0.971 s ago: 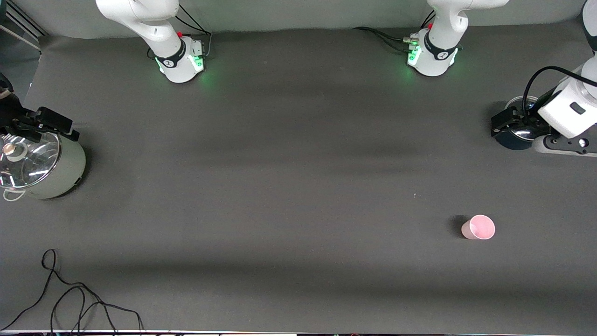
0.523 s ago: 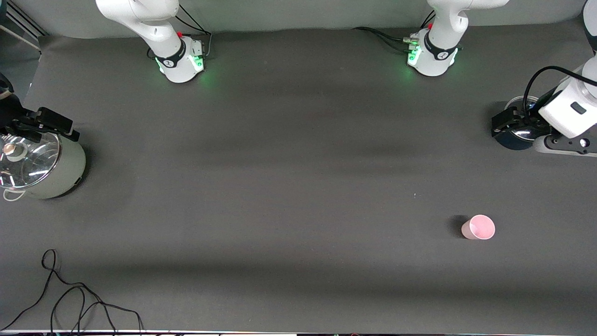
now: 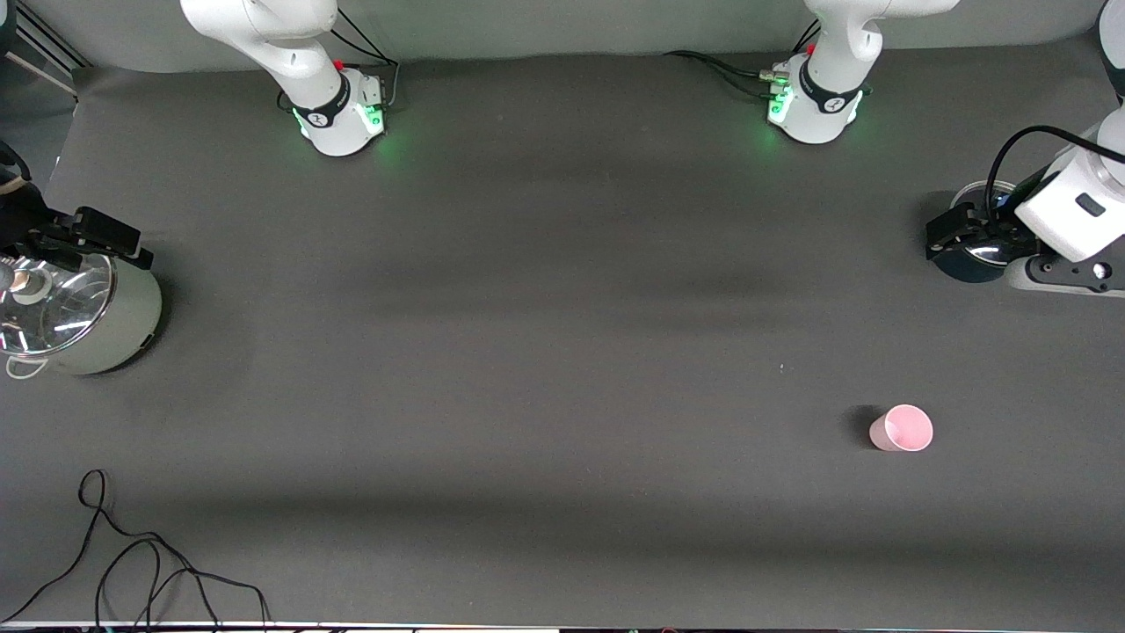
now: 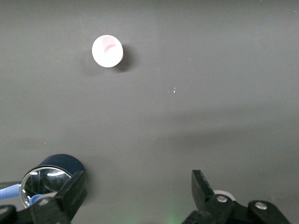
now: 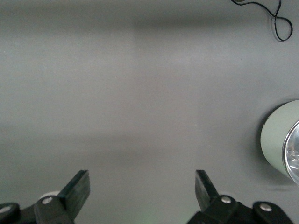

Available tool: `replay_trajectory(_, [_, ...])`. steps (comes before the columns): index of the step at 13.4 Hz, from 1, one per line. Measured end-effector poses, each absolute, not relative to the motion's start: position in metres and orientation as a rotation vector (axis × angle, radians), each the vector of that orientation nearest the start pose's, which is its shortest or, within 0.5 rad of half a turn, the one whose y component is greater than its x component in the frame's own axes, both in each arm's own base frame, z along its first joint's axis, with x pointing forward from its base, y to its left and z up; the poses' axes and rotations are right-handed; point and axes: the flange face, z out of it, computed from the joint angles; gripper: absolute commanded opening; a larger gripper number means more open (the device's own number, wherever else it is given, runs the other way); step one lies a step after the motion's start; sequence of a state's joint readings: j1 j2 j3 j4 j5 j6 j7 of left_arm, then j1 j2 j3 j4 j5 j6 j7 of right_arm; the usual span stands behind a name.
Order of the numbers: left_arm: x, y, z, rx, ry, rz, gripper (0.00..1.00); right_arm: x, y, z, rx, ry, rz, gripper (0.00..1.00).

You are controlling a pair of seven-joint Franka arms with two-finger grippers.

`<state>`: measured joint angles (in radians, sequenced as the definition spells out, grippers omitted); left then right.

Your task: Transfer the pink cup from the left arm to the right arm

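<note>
The pink cup (image 3: 901,428) stands upright on the dark table mat, toward the left arm's end and nearer to the front camera than both grippers. It also shows in the left wrist view (image 4: 107,51), well apart from the fingers. My left gripper (image 3: 954,230) is open and empty (image 4: 138,189), hanging over a dark blue lidded pot. My right gripper (image 3: 105,233) is open and empty (image 5: 142,186), over the edge of the pale-green pot at the right arm's end.
The pale-green pot with a glass lid (image 3: 79,312) also shows in the right wrist view (image 5: 282,140). The dark blue pot (image 3: 971,259) shows in the left wrist view too (image 4: 51,175). A black cable (image 3: 132,563) lies near the front edge.
My right gripper has shifted very slightly over the pale-green pot. The left arm and the pink cup have not visibly moved.
</note>
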<state>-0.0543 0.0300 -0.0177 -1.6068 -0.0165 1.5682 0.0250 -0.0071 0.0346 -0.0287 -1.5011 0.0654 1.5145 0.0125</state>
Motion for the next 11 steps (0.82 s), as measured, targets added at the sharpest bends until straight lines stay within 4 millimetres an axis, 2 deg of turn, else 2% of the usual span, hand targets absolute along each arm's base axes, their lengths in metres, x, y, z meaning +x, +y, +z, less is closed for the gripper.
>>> replay_trajectory(3, [0.583,-0.028,0.588,-3.147,0.29,0.076,1.0,0.56,-0.012,0.633,-3.076,0.07,0.032,1.0])
replay_trajectory(6, [0.611,0.011,0.577,-3.149,0.595,0.056,1.0,0.56,-0.012,0.633,-3.076,0.069,0.032,1.0])
replay_trajectory(8, [0.626,0.05,0.557,-3.196,0.82,-0.003,1.0,0.56,-0.012,0.633,-3.076,0.069,0.032,1.0])
replay_trajectory(11, [0.642,0.125,0.515,-3.263,1.128,-0.175,1.0,0.56,-0.012,0.633,-3.076,0.068,0.033,1.0])
